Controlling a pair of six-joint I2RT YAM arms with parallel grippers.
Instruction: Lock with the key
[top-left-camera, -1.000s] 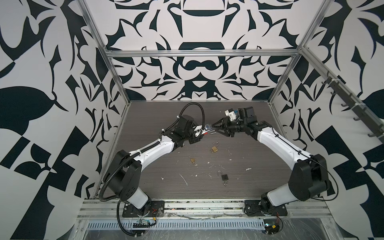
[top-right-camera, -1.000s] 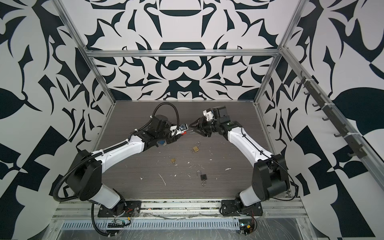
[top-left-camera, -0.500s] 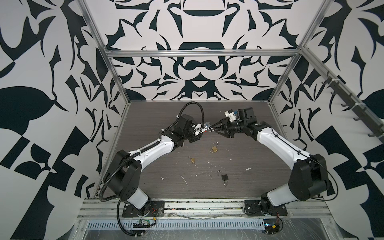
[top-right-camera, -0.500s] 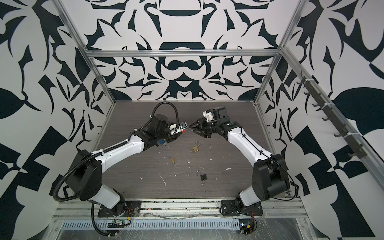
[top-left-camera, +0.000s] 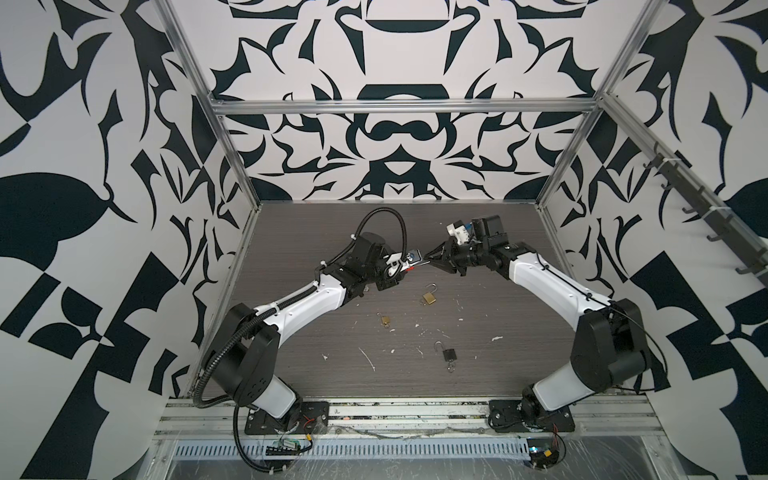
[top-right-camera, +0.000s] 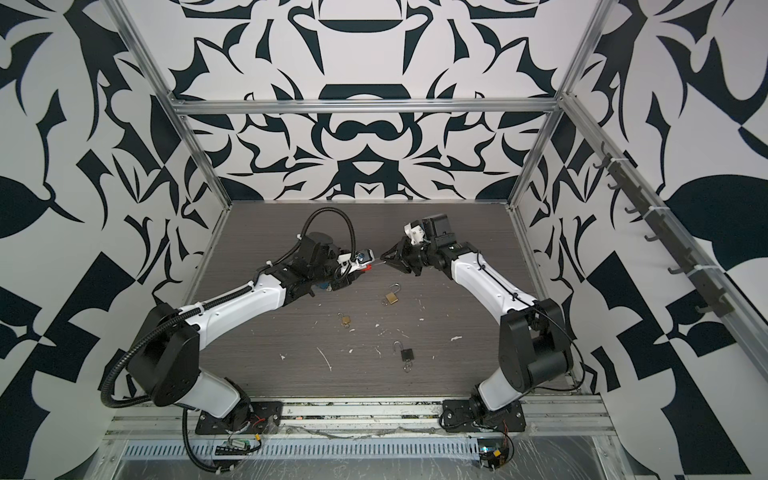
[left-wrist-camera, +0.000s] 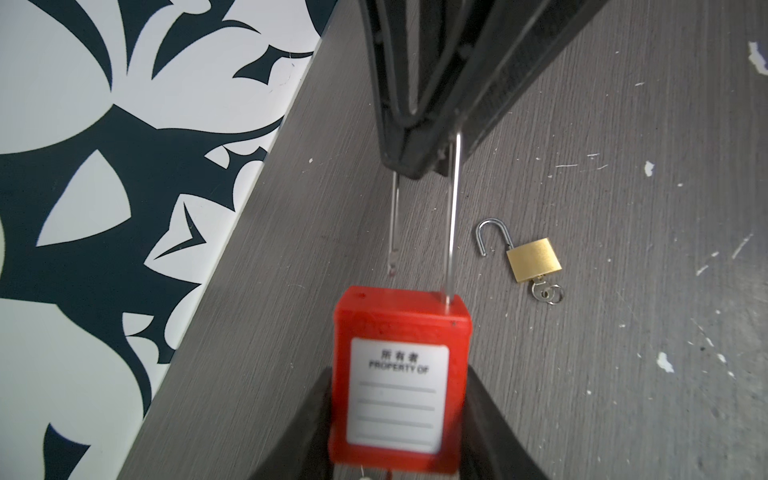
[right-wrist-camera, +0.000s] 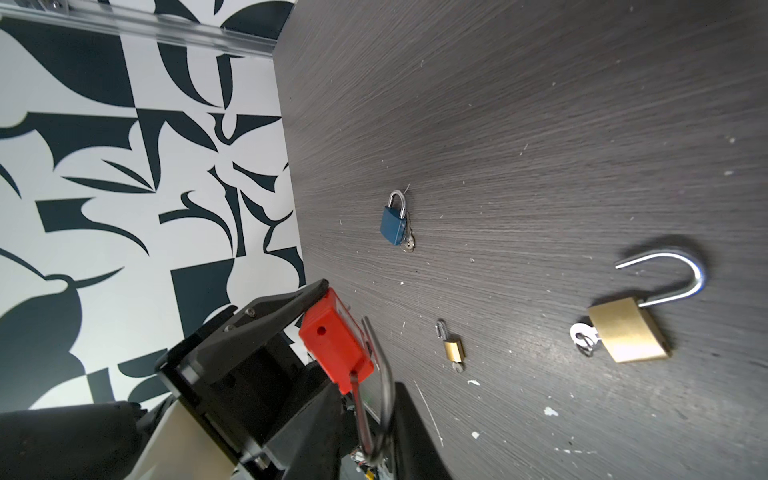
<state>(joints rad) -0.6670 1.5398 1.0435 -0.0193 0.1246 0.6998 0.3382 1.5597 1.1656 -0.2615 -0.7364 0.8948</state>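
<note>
Right pincer just snapped narrow onto the shackle
Left pincer holds the red padlock, shackle popped open, so pushing it home looks next

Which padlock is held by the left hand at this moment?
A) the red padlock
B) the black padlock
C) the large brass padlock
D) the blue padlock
A: in the left wrist view the red padlock sits clamped between the two fingers of the left hand, while the large brass padlock lies free on the table.
</note>
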